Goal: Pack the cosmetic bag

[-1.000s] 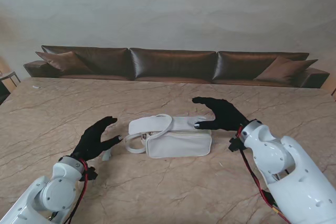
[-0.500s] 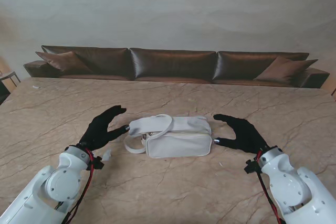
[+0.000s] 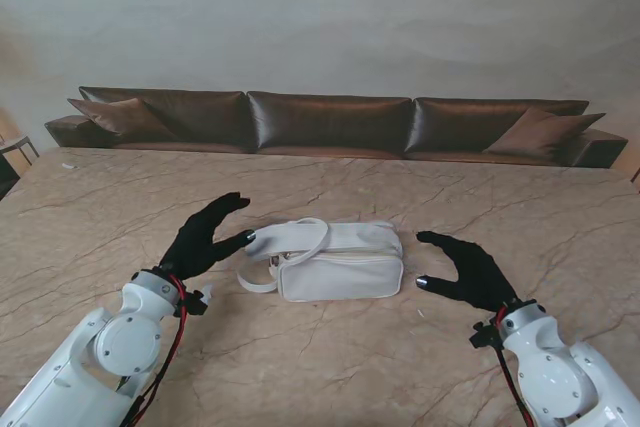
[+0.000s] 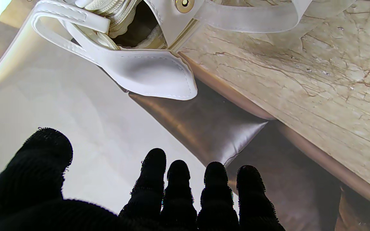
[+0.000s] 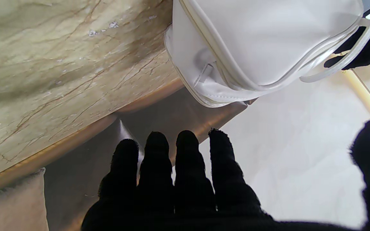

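White cosmetics bag [image 3: 335, 260] on the marble desk [image 3: 330, 367], flanked by both hands. Left hand [image 3: 205, 239] and right hand [image 3: 465, 269]: fingers spread, holding nothing; left thumb just beside the bag's strap [image 3: 258, 280].

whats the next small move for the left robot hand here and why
Probably ease the left robot hand a little to the right to take hold of the white cosmetics bag at its end by the strap. The robot hand is open, its fingertips close to that end, and the left wrist view shows the zipper mouth gaping there. The right robot hand hangs open, apart from the bag.
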You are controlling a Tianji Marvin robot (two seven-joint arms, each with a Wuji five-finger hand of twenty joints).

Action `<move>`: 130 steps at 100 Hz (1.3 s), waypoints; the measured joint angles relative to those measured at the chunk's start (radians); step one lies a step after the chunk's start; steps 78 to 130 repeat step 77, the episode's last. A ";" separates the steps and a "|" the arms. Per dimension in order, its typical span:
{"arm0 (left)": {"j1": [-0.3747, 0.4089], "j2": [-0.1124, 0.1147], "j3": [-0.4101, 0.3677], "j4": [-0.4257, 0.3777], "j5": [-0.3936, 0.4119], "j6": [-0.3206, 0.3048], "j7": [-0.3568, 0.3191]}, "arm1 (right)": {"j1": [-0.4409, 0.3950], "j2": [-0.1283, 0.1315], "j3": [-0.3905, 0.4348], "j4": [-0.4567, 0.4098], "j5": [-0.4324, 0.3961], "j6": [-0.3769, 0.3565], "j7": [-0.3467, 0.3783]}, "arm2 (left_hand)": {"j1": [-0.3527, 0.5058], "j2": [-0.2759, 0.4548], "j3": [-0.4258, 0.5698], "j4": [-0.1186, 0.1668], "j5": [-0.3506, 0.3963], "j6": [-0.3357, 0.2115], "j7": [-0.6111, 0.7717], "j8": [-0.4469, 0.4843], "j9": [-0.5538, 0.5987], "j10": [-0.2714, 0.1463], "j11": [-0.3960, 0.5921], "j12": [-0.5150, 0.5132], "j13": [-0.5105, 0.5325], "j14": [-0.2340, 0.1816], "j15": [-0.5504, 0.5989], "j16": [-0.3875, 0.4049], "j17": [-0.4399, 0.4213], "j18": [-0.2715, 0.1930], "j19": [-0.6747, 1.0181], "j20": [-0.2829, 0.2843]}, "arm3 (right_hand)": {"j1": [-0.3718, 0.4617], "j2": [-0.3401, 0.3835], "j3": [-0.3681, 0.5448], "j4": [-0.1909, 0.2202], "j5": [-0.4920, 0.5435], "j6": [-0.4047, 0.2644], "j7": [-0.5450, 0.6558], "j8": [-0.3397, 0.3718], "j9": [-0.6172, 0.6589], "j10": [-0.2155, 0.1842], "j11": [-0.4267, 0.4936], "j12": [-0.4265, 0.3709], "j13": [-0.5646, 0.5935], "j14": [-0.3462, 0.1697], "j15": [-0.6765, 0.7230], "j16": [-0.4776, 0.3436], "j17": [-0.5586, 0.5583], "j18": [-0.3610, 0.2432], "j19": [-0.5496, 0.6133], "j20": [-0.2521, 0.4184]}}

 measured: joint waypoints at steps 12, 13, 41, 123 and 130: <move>0.006 -0.001 0.000 -0.002 0.000 0.001 0.003 | 0.000 0.000 0.000 -0.008 -0.002 -0.002 -0.004 | 0.000 0.000 0.000 0.000 0.000 0.000 0.000 0.000 0.000 0.000 0.000 0.000 0.000 0.000 0.000 0.000 0.000 0.002 0.009 0.000 | 0.000 0.000 0.000 0.000 0.000 -0.004 0.000 0.000 0.000 0.000 0.000 0.000 0.000 0.000 0.000 0.000 0.000 0.000 0.000 -0.001; 0.006 -0.001 0.000 -0.003 0.000 0.001 0.003 | 0.000 0.000 0.000 -0.008 -0.002 -0.002 -0.003 | 0.000 0.000 0.000 0.000 0.000 0.000 0.000 0.000 0.000 0.000 0.000 0.000 0.000 0.000 0.000 0.000 0.000 0.002 0.010 0.000 | 0.000 0.000 0.000 0.000 0.000 -0.005 0.000 0.000 0.000 0.000 0.000 0.000 0.000 0.000 0.000 0.000 0.000 0.000 0.000 -0.001; 0.031 -0.001 -0.009 -0.025 0.002 0.007 0.002 | -0.002 0.000 -0.006 -0.018 0.000 0.000 -0.003 | 0.000 0.000 0.000 0.000 0.000 0.000 0.000 0.000 0.000 0.000 0.000 0.000 0.000 0.000 0.000 0.000 -0.002 0.003 0.018 0.000 | 0.000 0.000 0.000 0.000 0.000 -0.009 0.011 0.000 0.000 0.000 0.000 0.000 0.000 0.000 0.001 0.000 -0.007 0.000 0.001 -0.010; 0.040 -0.001 -0.001 -0.018 -0.010 0.006 0.002 | -0.031 -0.002 0.001 -0.042 0.002 0.008 0.004 | 0.000 0.000 0.000 0.000 0.011 0.000 0.000 0.000 0.014 0.000 -0.001 0.000 0.012 0.000 0.001 0.000 -0.003 0.006 0.018 0.000 | 0.000 0.000 0.000 0.000 0.000 -0.015 0.012 0.000 0.001 0.000 0.000 0.000 0.002 0.000 0.001 0.000 -0.008 0.000 0.002 -0.011; 0.040 -0.001 -0.001 -0.018 -0.010 0.006 0.002 | -0.031 -0.002 0.001 -0.042 0.002 0.008 0.004 | 0.000 0.000 0.000 0.000 0.011 0.000 0.000 0.000 0.014 0.000 -0.001 0.000 0.012 0.000 0.001 0.000 -0.003 0.006 0.018 0.000 | 0.000 0.000 0.000 0.000 0.000 -0.015 0.012 0.000 0.001 0.000 0.000 0.000 0.002 0.000 0.001 0.000 -0.008 0.000 0.002 -0.011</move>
